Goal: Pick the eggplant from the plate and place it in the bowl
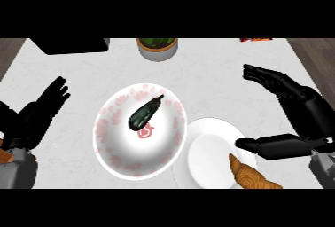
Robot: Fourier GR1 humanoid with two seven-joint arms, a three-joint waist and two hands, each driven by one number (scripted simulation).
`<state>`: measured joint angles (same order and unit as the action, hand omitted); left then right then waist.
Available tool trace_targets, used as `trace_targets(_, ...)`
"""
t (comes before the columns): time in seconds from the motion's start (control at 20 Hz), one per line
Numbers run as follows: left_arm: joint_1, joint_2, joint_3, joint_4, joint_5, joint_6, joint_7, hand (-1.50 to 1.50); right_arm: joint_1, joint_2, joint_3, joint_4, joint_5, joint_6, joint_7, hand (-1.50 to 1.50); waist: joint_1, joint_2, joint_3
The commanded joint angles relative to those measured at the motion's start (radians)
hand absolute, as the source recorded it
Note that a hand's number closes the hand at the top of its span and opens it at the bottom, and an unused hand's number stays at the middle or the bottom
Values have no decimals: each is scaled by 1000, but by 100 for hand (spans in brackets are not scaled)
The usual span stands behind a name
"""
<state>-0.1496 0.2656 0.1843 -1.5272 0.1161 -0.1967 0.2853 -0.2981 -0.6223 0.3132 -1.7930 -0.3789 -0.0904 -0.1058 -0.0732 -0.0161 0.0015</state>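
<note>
A dark green eggplant lies inside a white bowl with pink flower marks, at the counter's centre. To its right sits a plain white plate with a brown croissant on its near right part. My right hand hovers open to the right of the plate, fingers stretched toward the far side and thumb pointing left over the plate's edge. It holds nothing. My left hand rests open at the left, fingers up, apart from the bowl.
A potted plant stands at the far edge, centre. A black box sits at the far left. A red-orange packet peeks in at the far right. Dark floor borders the white counter on both sides.
</note>
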Motion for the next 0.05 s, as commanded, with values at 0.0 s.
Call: trace_targets(0.0, -9, -32, -28, -5, -24, 25, 1, 0, 288, -105, -59, -228, -39, 71, -113, 150, 8, 5, 0)
